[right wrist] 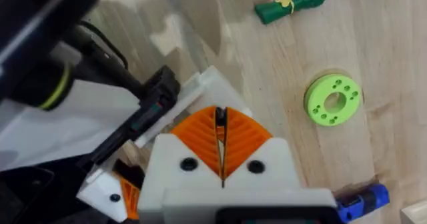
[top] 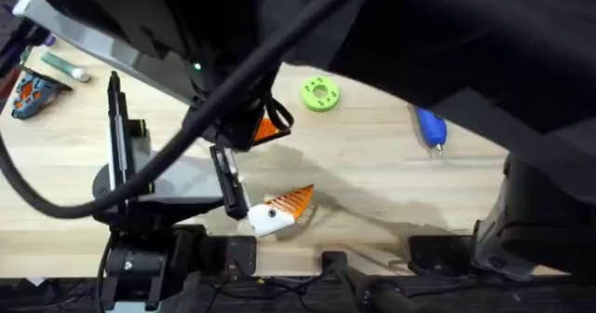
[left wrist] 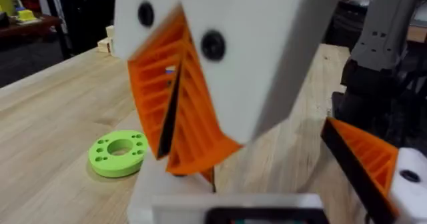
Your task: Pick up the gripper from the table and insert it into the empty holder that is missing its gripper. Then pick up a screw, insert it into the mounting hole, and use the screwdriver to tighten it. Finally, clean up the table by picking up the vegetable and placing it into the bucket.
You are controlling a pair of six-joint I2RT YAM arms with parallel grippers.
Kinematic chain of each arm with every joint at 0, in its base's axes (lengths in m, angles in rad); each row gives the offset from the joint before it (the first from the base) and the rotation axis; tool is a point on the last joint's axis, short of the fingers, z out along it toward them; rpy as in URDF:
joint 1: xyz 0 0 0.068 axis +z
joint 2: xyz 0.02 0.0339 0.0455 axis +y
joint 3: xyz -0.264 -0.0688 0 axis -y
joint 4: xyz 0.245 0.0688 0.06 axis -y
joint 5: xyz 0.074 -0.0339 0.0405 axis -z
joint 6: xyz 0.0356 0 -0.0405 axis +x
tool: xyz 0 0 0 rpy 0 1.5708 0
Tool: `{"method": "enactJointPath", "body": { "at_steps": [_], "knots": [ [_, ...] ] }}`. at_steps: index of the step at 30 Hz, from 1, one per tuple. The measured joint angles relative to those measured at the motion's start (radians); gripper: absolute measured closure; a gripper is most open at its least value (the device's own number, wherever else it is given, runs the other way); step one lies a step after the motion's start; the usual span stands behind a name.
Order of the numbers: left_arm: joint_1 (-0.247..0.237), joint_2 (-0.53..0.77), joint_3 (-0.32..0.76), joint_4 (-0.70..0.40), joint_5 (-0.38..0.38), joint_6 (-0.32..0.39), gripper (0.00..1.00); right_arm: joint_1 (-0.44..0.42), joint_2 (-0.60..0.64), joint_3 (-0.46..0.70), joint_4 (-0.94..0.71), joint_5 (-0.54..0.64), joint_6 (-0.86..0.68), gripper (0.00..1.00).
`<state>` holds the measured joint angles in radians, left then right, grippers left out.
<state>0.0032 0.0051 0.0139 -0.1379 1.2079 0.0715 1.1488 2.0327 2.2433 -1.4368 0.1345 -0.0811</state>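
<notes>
— Orange pads pressed together on the right gripper, a small dark screw pinched between them. And the left?

— Left gripper is open, empty. The vegetable lies on the table, beyond the lime disc; the screwdriver rests well apart.
</notes>
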Motion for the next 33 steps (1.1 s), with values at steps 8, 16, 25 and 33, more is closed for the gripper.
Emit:
{"method": "enactJointPath", "body": {
  "at_steps": [8,16,25,33],
  "knots": [
    [0.000,0.000,0.000,-0.001,0.000,-0.006,0.001,0.000,0.022,0.001,0.003,0.000,0.003,0.995],
    [0.000,0.000,0.000,0.000,0.000,-0.005,0.001,0.000,0.022,0.003,0.002,0.000,0.006,0.995],
    [0.000,0.000,0.000,0.000,0.000,-0.005,0.001,0.000,0.022,0.003,0.002,0.000,0.006,0.995],
    [-0.001,0.000,0.000,-0.001,0.004,-0.004,0.001,-0.004,0.022,0.004,0.005,0.009,0.007,0.780]
  ]
}}
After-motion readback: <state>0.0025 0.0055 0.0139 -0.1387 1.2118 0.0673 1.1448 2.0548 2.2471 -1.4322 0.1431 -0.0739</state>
